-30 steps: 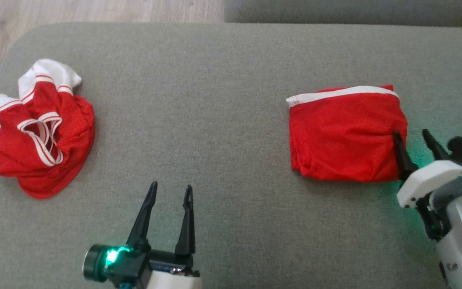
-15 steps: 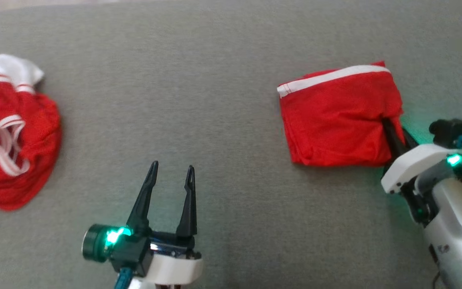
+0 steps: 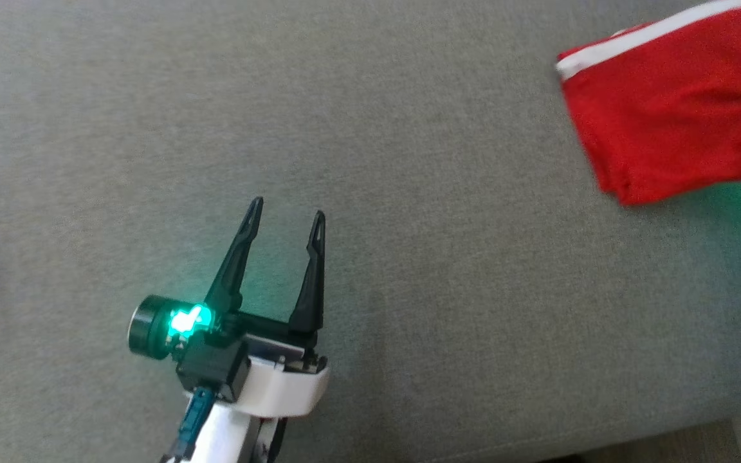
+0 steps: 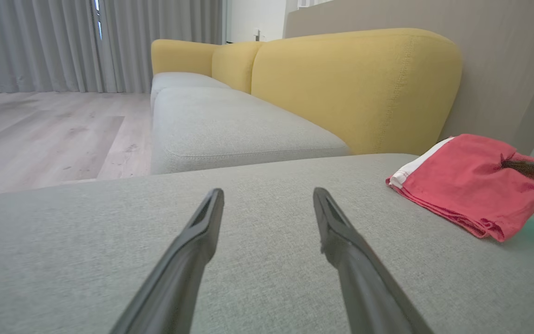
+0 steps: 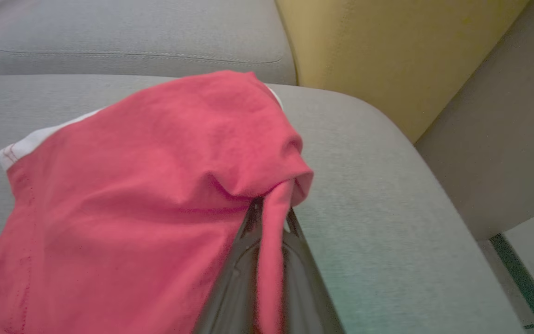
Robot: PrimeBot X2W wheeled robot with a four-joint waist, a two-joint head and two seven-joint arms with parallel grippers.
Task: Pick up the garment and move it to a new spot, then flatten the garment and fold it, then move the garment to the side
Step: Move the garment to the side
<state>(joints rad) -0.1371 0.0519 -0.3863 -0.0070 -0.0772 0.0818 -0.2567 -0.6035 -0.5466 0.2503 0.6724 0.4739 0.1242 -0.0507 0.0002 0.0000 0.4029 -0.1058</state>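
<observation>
Garment: red knit garment [image 3: 673, 122] with a white band along one edge, folded into a squarish packet. It lies on the grey woven sofa cushion [image 3: 409, 193] toward its right end, near the rounded corner below the yellow upholstered backrest [image 4: 355, 83].
Right hand: right hand [image 5: 269, 213] clamped tight on a ridge of red cloth at the packet's right edge. The pinched fold stands up between the two dark fingers.
Why that grip: an edge pinch probably lets the packet drag or lift as one piece. Folding looks finished, so I judge this the move-to-the-side step.
Left hand: left hand [image 3: 287, 209] spread wide and holding nothing, low over bare cushion, well apart from the garment. Likely parked out of the way.
Risk: one-point hold. Upper layers may peel back and the fold slump open, with the white-band side trailing.
</observation>
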